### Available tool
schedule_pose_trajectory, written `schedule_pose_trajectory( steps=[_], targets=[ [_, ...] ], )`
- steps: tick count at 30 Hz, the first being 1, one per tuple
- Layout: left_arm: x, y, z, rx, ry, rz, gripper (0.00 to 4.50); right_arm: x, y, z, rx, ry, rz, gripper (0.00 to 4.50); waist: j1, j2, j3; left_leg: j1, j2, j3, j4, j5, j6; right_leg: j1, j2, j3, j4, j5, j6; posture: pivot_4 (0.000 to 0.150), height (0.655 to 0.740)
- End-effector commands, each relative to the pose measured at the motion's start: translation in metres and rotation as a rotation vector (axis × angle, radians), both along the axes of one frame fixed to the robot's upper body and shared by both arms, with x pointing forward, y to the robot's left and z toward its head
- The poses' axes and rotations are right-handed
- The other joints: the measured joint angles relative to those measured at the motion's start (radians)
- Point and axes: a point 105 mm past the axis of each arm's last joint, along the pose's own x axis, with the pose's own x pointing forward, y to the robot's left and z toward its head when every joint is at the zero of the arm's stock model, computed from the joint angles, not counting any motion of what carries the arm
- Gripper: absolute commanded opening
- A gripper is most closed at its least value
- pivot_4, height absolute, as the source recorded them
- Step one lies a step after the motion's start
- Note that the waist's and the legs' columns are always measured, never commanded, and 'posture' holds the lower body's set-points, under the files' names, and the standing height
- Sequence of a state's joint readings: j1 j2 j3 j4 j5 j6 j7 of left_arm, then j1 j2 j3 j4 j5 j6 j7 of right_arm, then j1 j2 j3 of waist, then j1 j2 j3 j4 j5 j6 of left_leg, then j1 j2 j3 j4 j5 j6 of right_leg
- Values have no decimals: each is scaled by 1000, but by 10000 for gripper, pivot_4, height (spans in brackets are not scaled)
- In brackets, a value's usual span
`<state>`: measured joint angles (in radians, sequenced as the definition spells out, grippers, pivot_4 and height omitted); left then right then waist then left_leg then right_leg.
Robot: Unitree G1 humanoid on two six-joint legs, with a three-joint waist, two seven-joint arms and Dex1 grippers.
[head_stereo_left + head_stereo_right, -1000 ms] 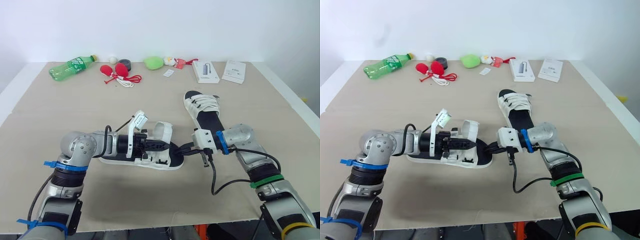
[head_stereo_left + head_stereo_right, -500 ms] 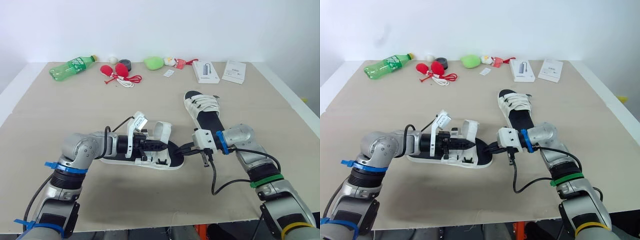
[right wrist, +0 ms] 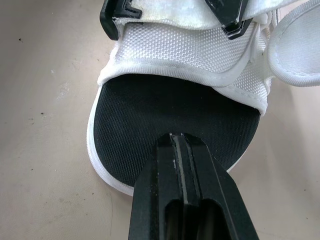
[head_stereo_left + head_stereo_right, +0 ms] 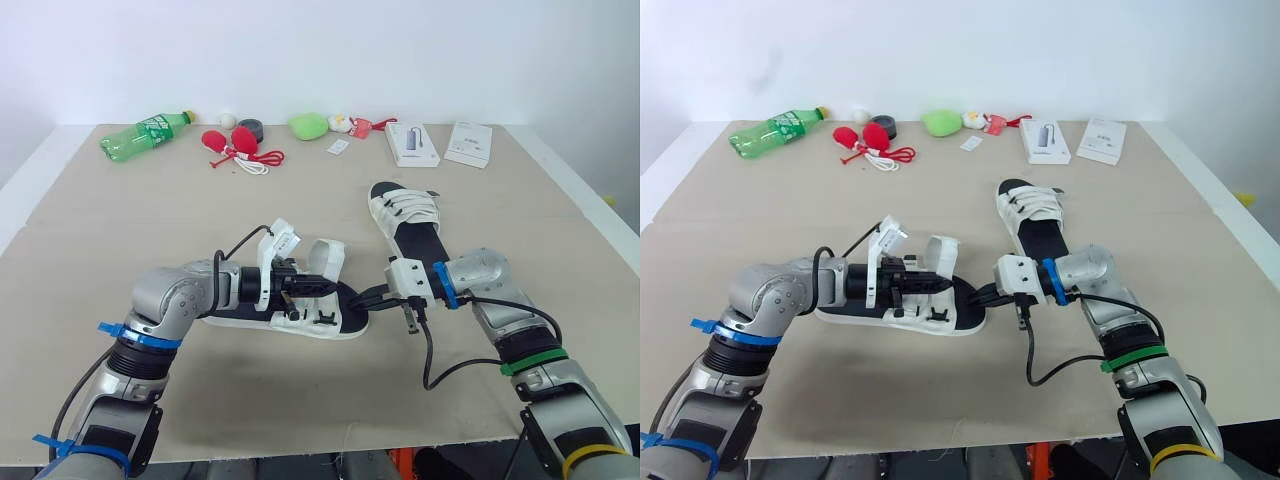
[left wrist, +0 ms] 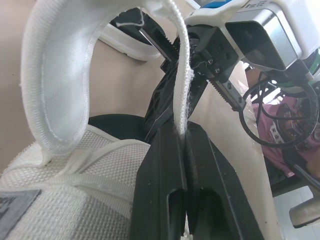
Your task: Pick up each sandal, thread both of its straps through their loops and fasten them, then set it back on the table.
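Lying mid-table between the two grippers, the near sandal has a white sole, a white mesh upper, a black footbed and black plastic loops. The print on its grey tag and on the green bottle at the far edge is too small to read. The left gripper pinches the edge of a loose white strap that arches upward. The right gripper has its fingers closed together, tips on the footbed at the toe.
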<state>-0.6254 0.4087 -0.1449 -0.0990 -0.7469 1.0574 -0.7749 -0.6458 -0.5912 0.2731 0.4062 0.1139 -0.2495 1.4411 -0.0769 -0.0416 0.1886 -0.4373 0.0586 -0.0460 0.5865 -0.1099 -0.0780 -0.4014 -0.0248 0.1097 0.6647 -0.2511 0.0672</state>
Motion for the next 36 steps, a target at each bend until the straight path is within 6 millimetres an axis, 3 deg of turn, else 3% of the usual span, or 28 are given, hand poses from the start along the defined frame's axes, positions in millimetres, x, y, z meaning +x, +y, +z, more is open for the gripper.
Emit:
schedule_pose_trajectory(
  steps=[1, 12, 19, 29, 33, 36],
  targets=[
    [-6, -3, 7, 2, -50, -36, 604, -5, -2, -18, -65, 54, 6, 0, 0, 0, 0, 0, 0, 0, 0, 0, 0, 0, 0, 0, 0, 0, 0, 1500, 7400],
    [-14, -1, -5, 81, -130, -82, 604, -4, -1, -17, -62, 50, 5, 0, 0, 0, 0, 0, 0, 0, 0, 0, 0, 0, 0, 0, 0, 0, 0, 1500, 7400],
    [-31, -9, 11, -13, -181, -177, 604, -3, 0, -16, -62, 49, 5, 0, 0, 0, 0, 0, 0, 0, 0, 0, 0, 0, 0, 0, 0, 0, 0, 1500, 7400],
    [-43, -5, 8, -5, -102, -228, 604, -2, -1, -15, -69, 48, 9, 0, -1, 0, 0, 0, 0, 0, -1, 0, 0, -1, 0, 0, 0, 0, 0, 1500, 7400],
    [-31, 1, 2, 51, -161, -163, 10061, -2, 0, -15, -69, 48, 13, 0, -1, 0, 0, 0, 0, 0, -1, 0, 0, -1, 0, 0, 0, 0, 0, 1500, 7400],
    [-24, 5, 10, 57, -211, -151, 23498, -1, 1, -15, -68, 48, 15, 0, -1, 0, 0, 0, 0, 0, -1, 0, 0, -1, 0, 0, 0, 0, 0, 1500, 7400]
  ],
)
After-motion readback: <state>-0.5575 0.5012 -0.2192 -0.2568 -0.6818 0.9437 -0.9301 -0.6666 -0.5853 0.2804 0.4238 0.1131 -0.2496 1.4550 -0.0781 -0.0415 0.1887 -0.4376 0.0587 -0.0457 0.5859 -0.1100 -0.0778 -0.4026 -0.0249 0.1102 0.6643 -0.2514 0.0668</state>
